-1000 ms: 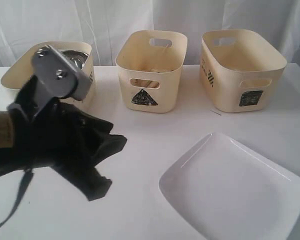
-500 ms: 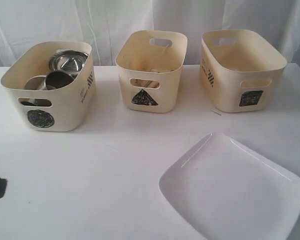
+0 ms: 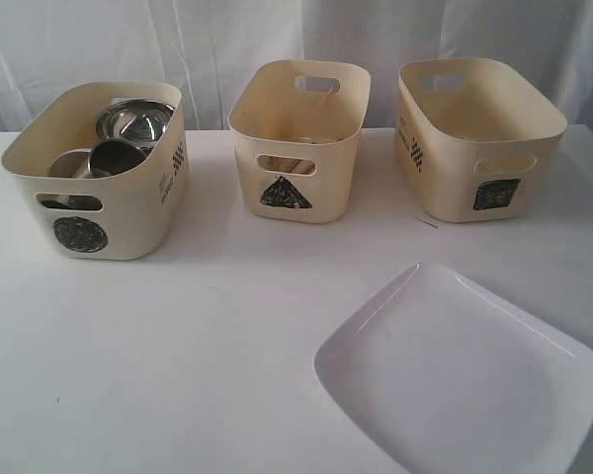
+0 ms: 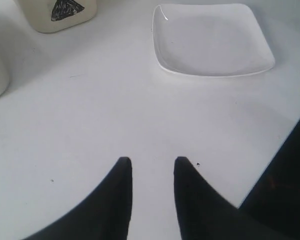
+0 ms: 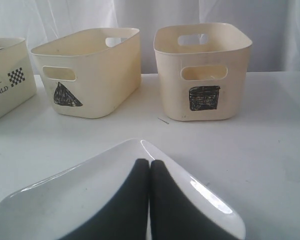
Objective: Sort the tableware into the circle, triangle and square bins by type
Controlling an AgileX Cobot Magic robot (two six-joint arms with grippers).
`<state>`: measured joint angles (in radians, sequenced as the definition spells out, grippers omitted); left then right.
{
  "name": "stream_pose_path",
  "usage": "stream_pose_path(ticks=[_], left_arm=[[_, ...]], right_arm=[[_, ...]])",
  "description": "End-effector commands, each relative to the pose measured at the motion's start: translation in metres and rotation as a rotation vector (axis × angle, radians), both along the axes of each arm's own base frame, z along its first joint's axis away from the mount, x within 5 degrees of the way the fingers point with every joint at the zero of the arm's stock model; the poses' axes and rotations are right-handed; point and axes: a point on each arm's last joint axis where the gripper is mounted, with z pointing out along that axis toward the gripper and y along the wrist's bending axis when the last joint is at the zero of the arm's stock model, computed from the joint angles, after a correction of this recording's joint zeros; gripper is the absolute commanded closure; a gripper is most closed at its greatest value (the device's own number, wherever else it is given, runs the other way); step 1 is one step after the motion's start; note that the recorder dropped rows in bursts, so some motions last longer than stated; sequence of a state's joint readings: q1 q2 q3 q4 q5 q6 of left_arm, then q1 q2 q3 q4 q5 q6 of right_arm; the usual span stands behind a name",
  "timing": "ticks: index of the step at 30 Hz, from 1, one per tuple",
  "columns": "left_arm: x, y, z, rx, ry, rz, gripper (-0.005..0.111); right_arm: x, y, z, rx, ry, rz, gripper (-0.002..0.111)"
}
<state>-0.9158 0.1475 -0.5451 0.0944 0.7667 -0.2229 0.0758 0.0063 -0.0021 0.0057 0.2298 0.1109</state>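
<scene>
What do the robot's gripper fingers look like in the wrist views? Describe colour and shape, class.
The left gripper has two plain black fingers tapering to rounded tips. The right gripper has the same smooth black fingers. No markings or cables show.

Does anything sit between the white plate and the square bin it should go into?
Nothing visible does. Only bare table lies between the plate and the square bin, save a tiny sliver near the bin's front.

A flat white worktop (image 3: 227, 326) fills the lower part of the exterior view. Behind it hangs a white curtain with soft vertical folds (image 3: 227, 39). 1 thin, short dark sliver (image 3: 427, 223) lies on the worktop, right of the middle.
</scene>
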Motion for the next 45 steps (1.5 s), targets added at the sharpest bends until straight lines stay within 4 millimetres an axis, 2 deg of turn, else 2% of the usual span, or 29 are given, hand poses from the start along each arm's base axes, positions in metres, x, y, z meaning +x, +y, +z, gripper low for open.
stream_pose_path(ticks=[1,11,14,18,22,26,34,45], left_arm=[[-0.002,0.0,-0.003,0.01,0.006,-0.021,0.072],[-0.003,-0.001,-0.003,0.047,-0.039,-0.065,0.074],[-0.003,0.0,-0.007,0.039,-0.087,-0.081,0.081],[0.001,-0.005,-0.015,-0.061,-0.286,-0.107,0.095],[0.007,-0.012,-0.036,-0.134,-0.373,-0.102,0.107],[0.012,-0.019,-0.06,-0.11,-0.353,-0.105,0.107],[0.02,-0.03,-0.1,-0.183,-0.415,-0.093,0.107],[0.02,-0.029,-0.103,-0.163,-0.388,-0.094,0.107]], right_arm=[[0.0,0.0,0.0,0.001,-0.013,-0.006,0.108],[0.0,0.0,0.0,0.001,-0.013,-0.006,0.108],[0.0,0.0,0.0,0.001,-0.013,-0.006,0.108],[0.0,0.0,0.0,0.001,-0.013,-0.006,0.108],[0.0,0.0,0.0,0.001,-0.013,-0.006,0.108],[0.0,0.0,0.0,0.001,-0.013,-0.006,0.108],[0.0,0.0,0.0,0.001,-0.013,-0.006,0.108],[0.0,0.0,0.0,0.001,-0.013,-0.006,0.108]])
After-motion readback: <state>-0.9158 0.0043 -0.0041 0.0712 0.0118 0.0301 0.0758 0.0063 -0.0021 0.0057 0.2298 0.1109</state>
